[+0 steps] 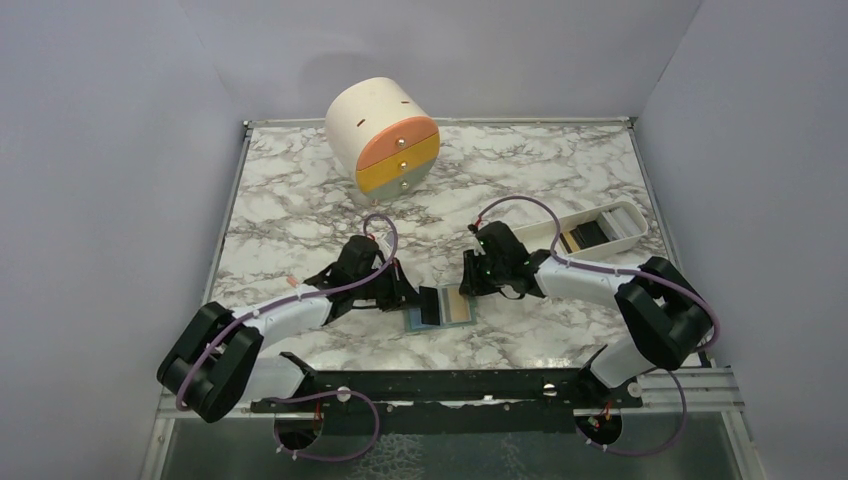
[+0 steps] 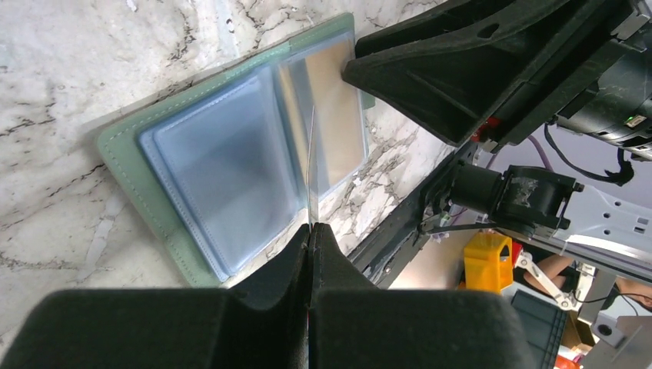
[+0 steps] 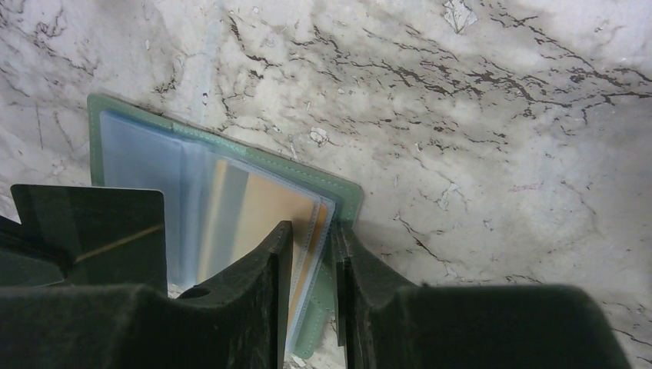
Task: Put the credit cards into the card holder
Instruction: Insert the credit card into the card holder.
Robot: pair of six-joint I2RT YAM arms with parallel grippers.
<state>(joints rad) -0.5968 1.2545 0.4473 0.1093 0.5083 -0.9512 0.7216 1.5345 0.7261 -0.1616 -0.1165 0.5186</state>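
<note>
Matt black plastic, faintly grainy: my jaws above the smooth, marble-patterned bench [image 1: 300, 210]. The card holder [image 3: 231, 146] has a sage-green, leather-like cover with stitched edges and clear, glossy plastic sleeves. The tan-orange credit card [image 3: 269, 209] looks smooth under that film; the black credit card [image 3: 100, 223] is glossy plastic. The drawer cylinder [image 1: 385, 135] looks like matt cream plastic.

The top camera looks down over the whole tabletop [image 1: 300, 210]; both wrist cameras face the card holder [image 2: 215, 161] closely, from opposite sides.
</note>
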